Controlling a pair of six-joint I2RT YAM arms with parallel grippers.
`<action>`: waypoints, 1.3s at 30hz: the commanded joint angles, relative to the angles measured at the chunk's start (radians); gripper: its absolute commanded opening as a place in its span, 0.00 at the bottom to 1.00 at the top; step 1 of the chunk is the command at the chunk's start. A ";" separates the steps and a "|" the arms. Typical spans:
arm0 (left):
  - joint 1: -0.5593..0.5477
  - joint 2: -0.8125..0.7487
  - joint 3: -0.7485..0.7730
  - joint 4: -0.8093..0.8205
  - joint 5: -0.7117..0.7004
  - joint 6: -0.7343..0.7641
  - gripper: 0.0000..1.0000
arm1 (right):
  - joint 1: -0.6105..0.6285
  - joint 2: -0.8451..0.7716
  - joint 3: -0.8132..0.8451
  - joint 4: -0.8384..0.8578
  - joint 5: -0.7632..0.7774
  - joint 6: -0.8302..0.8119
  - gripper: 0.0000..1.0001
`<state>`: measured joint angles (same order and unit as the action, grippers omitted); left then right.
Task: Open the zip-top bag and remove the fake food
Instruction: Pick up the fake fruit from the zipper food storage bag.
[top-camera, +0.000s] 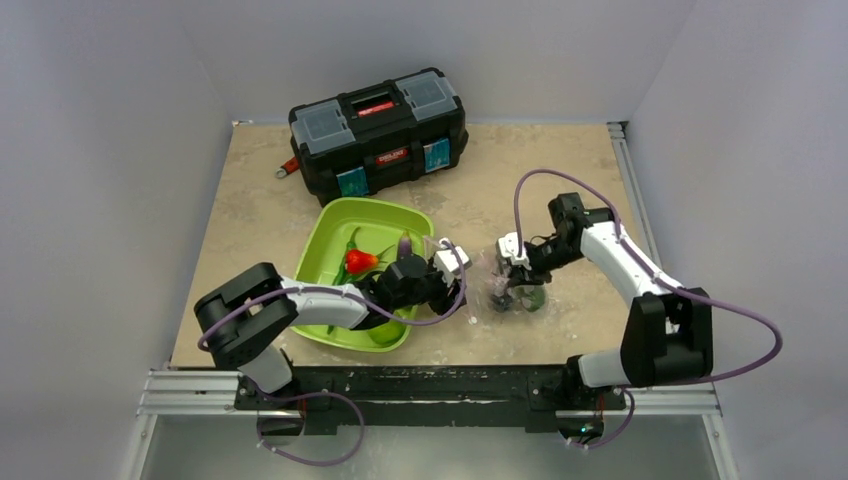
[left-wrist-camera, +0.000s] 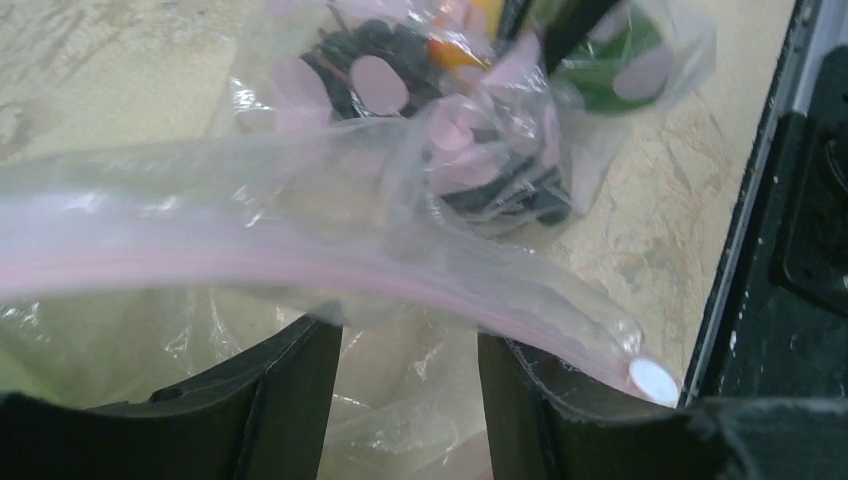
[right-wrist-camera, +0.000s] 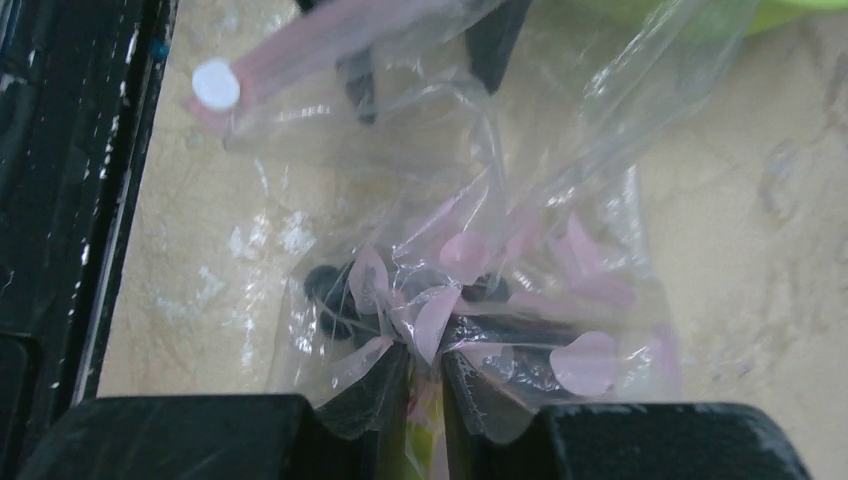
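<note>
Your right gripper (right-wrist-camera: 425, 365) is pinched almost closed on a bunched fold of the zip-top bag (right-wrist-camera: 520, 180), a clear crinkly film dotted pale pink that lies on the mottled beige table (right-wrist-camera: 750, 250) just beside the glossy lime-green tray (top-camera: 335, 225). Your left gripper (left-wrist-camera: 408, 340) stands about half open, with the smooth pink zip strip (left-wrist-camera: 200, 265) draped across its black fingertips and loose film in the gap. The fake food inside includes knobbly dark berries (right-wrist-camera: 325, 290) and a round green lime (left-wrist-camera: 600, 85).

Open tabletop (top-camera: 560, 190) lies beyond the zip-top bag (top-camera: 500, 285) up to the toolbox (top-camera: 380, 135); the green tray (top-camera: 380, 222) crowds its left side.
</note>
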<state>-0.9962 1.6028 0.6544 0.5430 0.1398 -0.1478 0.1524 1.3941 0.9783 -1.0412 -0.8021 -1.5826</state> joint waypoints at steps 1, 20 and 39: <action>0.001 -0.002 -0.020 0.098 -0.177 -0.078 0.51 | -0.050 0.009 -0.066 0.033 0.047 0.025 0.23; -0.001 0.126 0.103 0.068 -0.134 -0.145 0.35 | -0.195 -0.033 -0.049 0.310 0.109 0.484 0.46; -0.001 0.198 0.159 0.135 -0.020 -0.103 0.44 | -0.101 0.050 -0.119 0.453 0.200 0.548 0.57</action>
<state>-0.9974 1.7798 0.7784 0.6010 0.0444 -0.2695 0.0055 1.4403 0.8711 -0.6365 -0.6212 -1.0542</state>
